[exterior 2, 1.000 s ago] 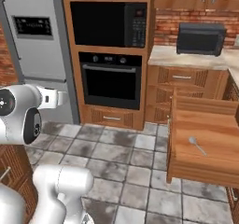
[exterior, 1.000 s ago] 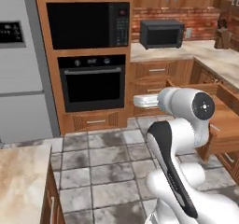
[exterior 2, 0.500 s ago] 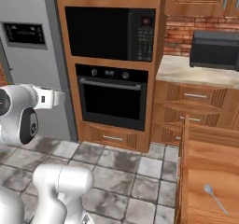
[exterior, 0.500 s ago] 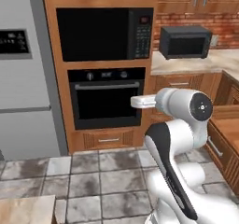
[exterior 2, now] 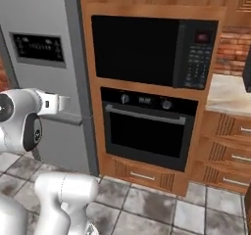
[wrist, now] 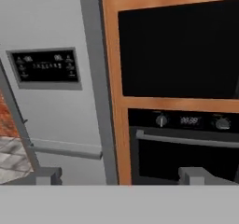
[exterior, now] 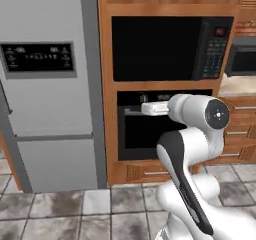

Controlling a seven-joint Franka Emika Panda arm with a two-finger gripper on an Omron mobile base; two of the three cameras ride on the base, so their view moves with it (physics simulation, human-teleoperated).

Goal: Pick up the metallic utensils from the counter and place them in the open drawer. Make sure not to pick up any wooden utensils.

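Note:
My gripper (wrist: 121, 176) is open, its two grey fingertips (wrist: 46, 175) far apart with nothing between them. It points at the seam between a grey fridge and a wooden oven cabinet, well short of both. The white arm (exterior: 200, 119) is held up at chest height in front of the oven. The metallic utensils, the counter, the open drawer and the wooden utensils are out of view.
A tall grey fridge (exterior: 45, 109) stands at the left. Beside it a wooden cabinet holds a black microwave (exterior 2: 147, 48) above a wall oven (exterior 2: 147, 126). At the right are a marbled worktop (exterior 2: 228, 94), shut carved drawers (exterior 2: 230, 155) and a brick wall. Grey tiles (exterior: 60, 209) cover the floor.
The whole picture has shifted: the base has turned left and come closer to the fridge and oven. The open drawer has slid out of both base views. The gripper stays open.

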